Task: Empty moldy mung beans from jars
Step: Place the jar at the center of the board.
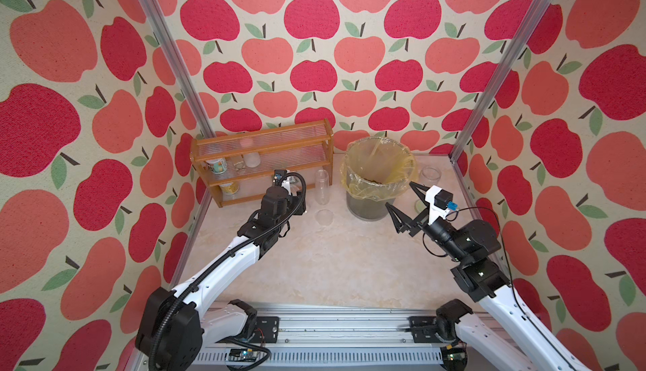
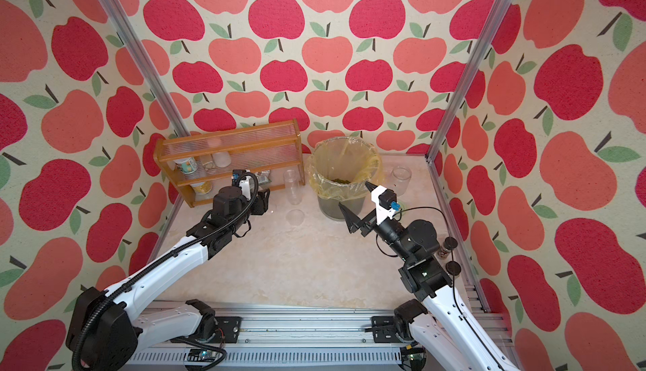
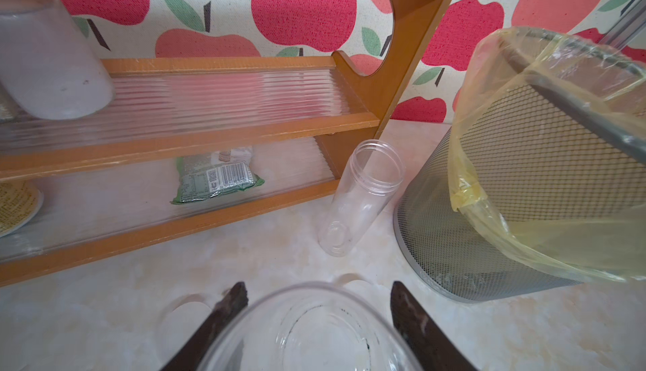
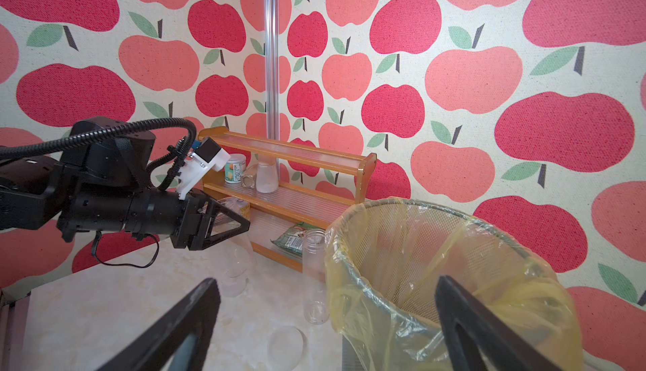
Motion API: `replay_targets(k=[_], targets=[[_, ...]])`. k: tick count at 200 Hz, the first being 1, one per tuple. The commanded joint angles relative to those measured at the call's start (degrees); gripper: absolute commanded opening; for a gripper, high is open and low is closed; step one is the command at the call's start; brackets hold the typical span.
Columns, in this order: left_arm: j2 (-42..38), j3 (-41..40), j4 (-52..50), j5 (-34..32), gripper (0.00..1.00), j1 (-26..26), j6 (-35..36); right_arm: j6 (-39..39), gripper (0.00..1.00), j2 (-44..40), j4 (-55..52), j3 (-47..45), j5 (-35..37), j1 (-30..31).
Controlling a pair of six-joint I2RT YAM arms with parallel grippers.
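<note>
While my left gripper (image 3: 318, 290) is closed narrowly around a short clear cylindrical jar (image 3: 314, 330), I can look through the glass to the pale marbled tabletop (image 3: 105, 316). The jar looks empty, and its base is clear of the tabletop.

Beyond that gripper's fingertips stands an orange wooden rack with ribbed clear shelves (image 3: 412, 54), with a flat green packet (image 3: 216, 180) lying on its lowest shelf. Ahead of the same gripper and to its right, a tall slim clear jar (image 1: 322, 187) stands upright, open-mouthed and empty. It sits just beside a grey mesh bin lined with a yellow bag (image 1: 367, 208). A clear round lid (image 1: 324, 217) lies flat on the tabletop between my two grippers, nearer the left one.

The dull olive-green mung beans (image 1: 375, 179) lie in a small heap at the bottom of the bag, just ahead of my right gripper (image 1: 398, 194). That gripper hovers by the bin's near side, jaws spread wide with nothing between them. Beyond it, past the bin's right side, a wider round-shouldered clear jar (image 1: 430, 177) stands upright without a lid and looks empty.
</note>
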Motion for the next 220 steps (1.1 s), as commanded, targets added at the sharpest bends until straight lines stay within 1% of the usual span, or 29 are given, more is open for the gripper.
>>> replay_targets(k=[1, 21, 78, 112, 146, 183, 220], targets=[[2.95, -1.35, 6.15, 0.46, 0.58, 0.35, -0.31, -1.38, 0.99, -0.87, -2.42, -1.16, 1.41, -0.44], [6.39, -1.31, 7.73, 2.12, 0.58, 0.33, 0.08, -1.34, 0.99, -1.04, -3.36, -1.7, 1.79, -0.56], [15.68, 1.23, 8.58, -0.27, 0.59, 0.42, -0.46, -0.84, 0.99, -2.22, -4.02, -3.6, 2.84, -0.62], [21.18, 3.58, 10.15, 1.13, 0.59, 0.23, -1.99, -0.09, 0.99, -1.79, -3.95, -4.42, 2.48, -0.81], [25.01, 6.18, 10.57, 1.74, 0.6, -0.13, -2.79, 0.64, 0.99, -1.92, -3.72, -5.35, 2.45, -0.82], [27.22, 7.78, 10.32, -0.29, 0.6, -0.95, -1.74, 0.37, 0.99, -2.43, -4.1, -6.1, 3.38, -1.06], [28.26, 8.55, 8.61, -4.81, 0.59, -1.5, -1.61, -0.01, 0.99, -2.35, -4.14, -6.2, 3.33, -1.57]])
